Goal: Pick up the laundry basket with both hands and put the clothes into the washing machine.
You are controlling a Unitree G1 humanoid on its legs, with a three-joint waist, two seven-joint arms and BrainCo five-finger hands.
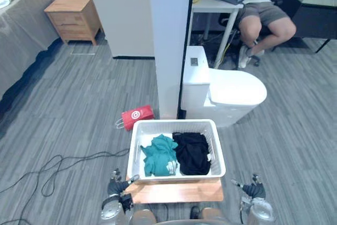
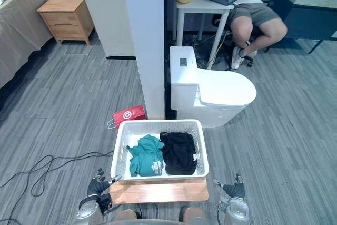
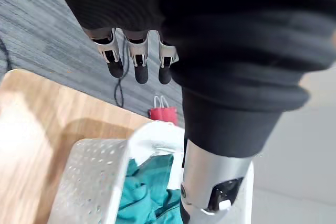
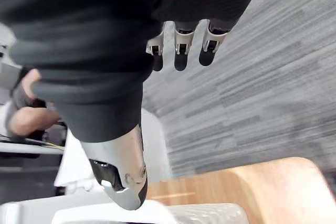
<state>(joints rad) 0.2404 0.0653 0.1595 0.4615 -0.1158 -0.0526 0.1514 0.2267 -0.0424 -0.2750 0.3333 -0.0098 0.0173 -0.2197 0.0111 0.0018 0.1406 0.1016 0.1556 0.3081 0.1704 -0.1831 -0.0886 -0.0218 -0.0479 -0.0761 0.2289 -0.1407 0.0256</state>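
Holding teal garment (image 1: 159, 155) and black garment (image 1: 192, 153), white perforated basket (image 1: 174, 124).

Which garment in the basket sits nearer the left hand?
The teal garment, left in the basket; the black garment lies right of it, farther from the left hand.

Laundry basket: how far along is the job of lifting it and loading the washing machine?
Nothing is done yet: the laundry basket rests on the wooden board with the teal garment and black garment inside. In hand: the left hand and right hand are open, low on either side, gripping nothing. Remaining: grasp, lift, carry, load the clothes.
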